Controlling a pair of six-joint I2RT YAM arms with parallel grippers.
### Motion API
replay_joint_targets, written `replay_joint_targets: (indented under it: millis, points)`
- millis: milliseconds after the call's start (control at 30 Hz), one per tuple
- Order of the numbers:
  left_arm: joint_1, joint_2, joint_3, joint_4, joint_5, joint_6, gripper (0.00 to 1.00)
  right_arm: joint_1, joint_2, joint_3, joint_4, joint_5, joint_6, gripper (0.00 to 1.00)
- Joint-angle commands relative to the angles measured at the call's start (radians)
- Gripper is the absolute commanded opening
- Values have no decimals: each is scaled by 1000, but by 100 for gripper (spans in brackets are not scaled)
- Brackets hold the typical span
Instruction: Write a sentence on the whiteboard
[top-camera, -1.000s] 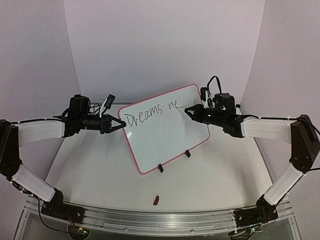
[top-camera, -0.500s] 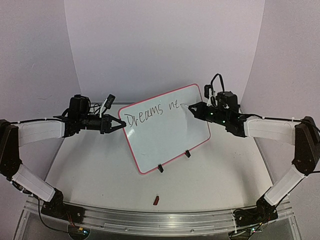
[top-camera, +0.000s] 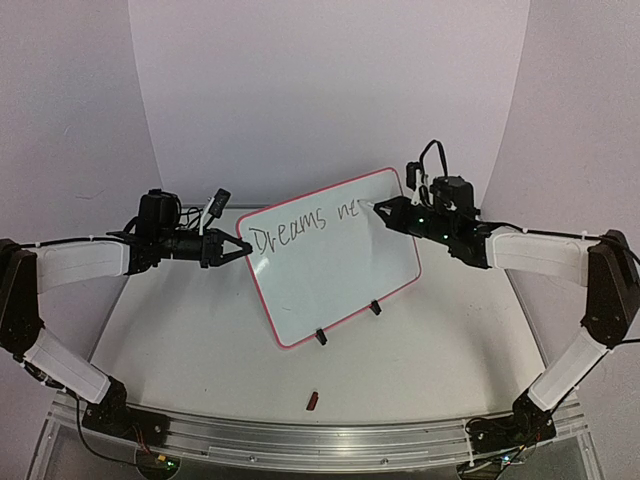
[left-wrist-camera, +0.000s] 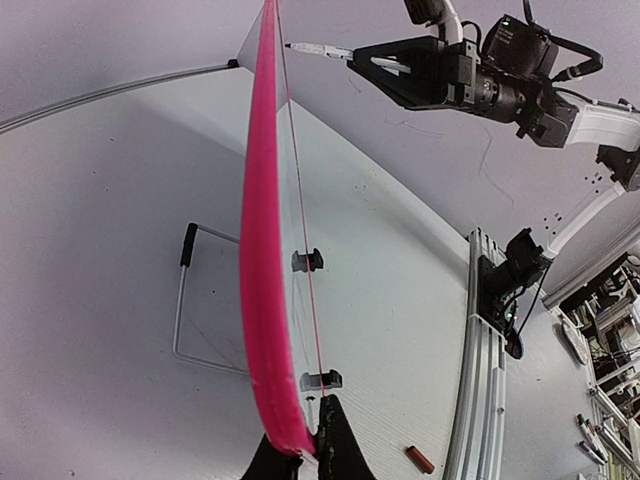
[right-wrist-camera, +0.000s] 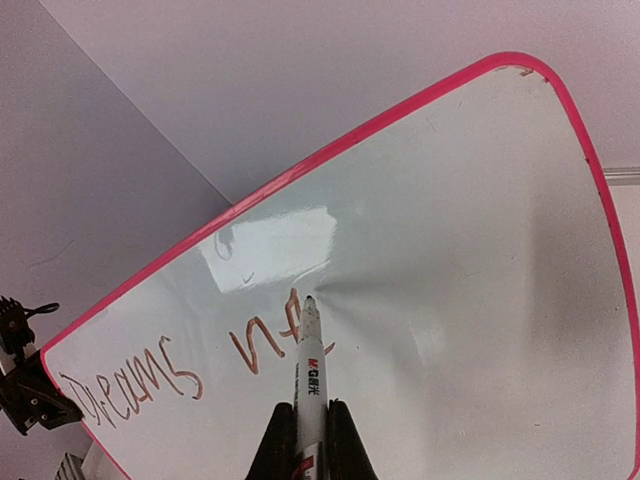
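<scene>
The whiteboard (top-camera: 335, 262) stands tilted on two black clip feet, with a pink-red frame. It reads "Dreams" and a few more letters in red-brown ink. My left gripper (top-camera: 243, 250) is shut on the board's left edge, seen edge-on in the left wrist view (left-wrist-camera: 265, 250); the gripper (left-wrist-camera: 305, 455) pinches the frame's lower end. My right gripper (top-camera: 385, 214) is shut on a white marker (right-wrist-camera: 308, 385). Its tip is just off the board (right-wrist-camera: 450, 300), right of the last letters. The marker tip also shows in the top view (top-camera: 366, 207).
A small red-brown marker cap (top-camera: 312, 401) lies on the table near the front rail; it also shows in the left wrist view (left-wrist-camera: 419, 460). A wire stand (left-wrist-camera: 195, 300) sits behind the board. A metal rail (top-camera: 300, 440) runs along the near edge.
My right gripper has moved up and left with the marker, adding no stroke after "ne". The left gripper and the board have not moved.
</scene>
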Motion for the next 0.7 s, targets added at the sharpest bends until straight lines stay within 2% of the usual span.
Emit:
replay_joint_targets:
  millis: [0,667]
  points:
    - [-20,6,2,-48,-30,104,0,-2,21,32,14,-11,-12,0]
    - [-20,4,3,-53,-35,104,0,-18,36,44,13,48,3,0]
